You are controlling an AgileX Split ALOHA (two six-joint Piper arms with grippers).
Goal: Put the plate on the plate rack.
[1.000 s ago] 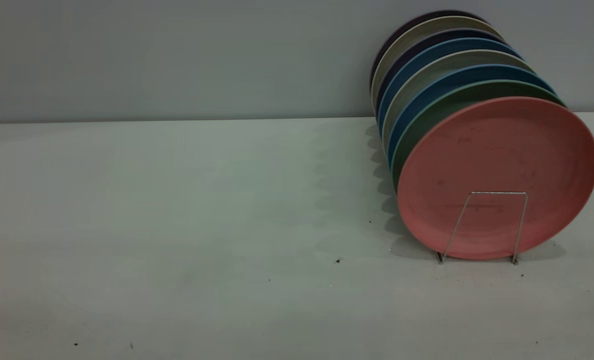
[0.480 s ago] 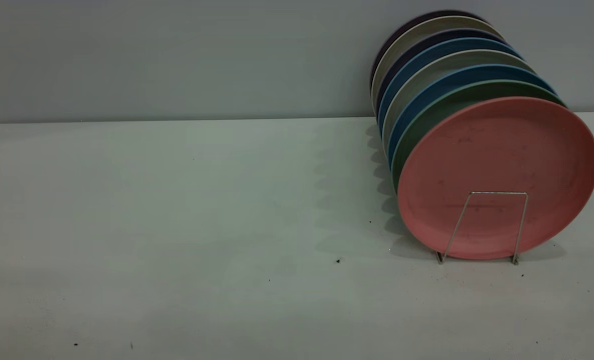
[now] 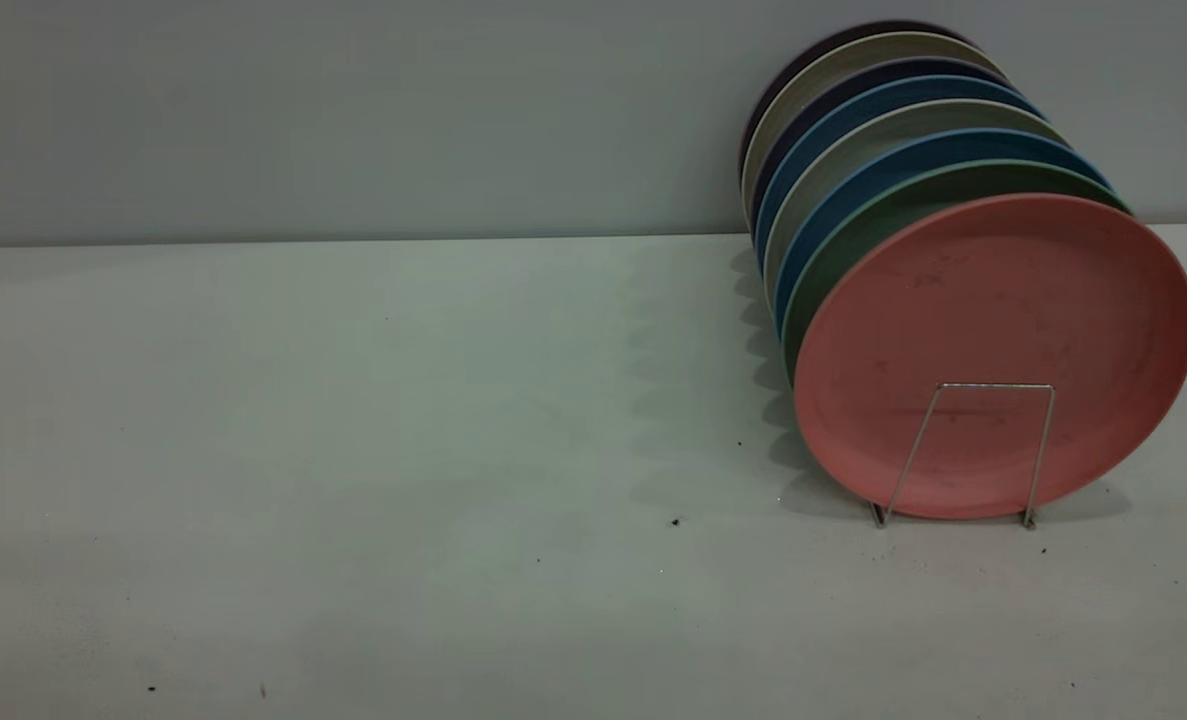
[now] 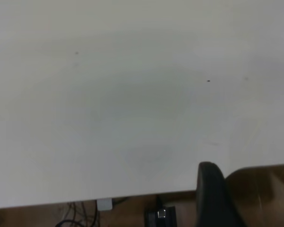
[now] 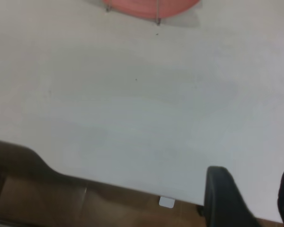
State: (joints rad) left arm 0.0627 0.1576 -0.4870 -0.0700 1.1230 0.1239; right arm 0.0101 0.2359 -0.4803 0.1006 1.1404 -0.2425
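Note:
The salmon-pink plate (image 3: 993, 330) stands on edge in the front slot of the wire plate rack (image 3: 993, 385), leaning back against the plates behind it. The right wrist view shows only the plate's lower rim (image 5: 151, 5), with a rack wire (image 5: 157, 18) in front of it, far across the table. My left gripper (image 4: 251, 198) hangs open over the table's near edge with nothing between its fingers. My right gripper (image 5: 252, 194) is also open and empty at the near edge. Neither gripper appears in the exterior view.
Behind the pink plate, several more plates (image 3: 883, 150) in green, blue, grey and dark tones fill the rack back to the wall. The white table (image 3: 353, 450) stretches to the rack's left. Cables (image 4: 80, 217) and a brown floor show below the table edge.

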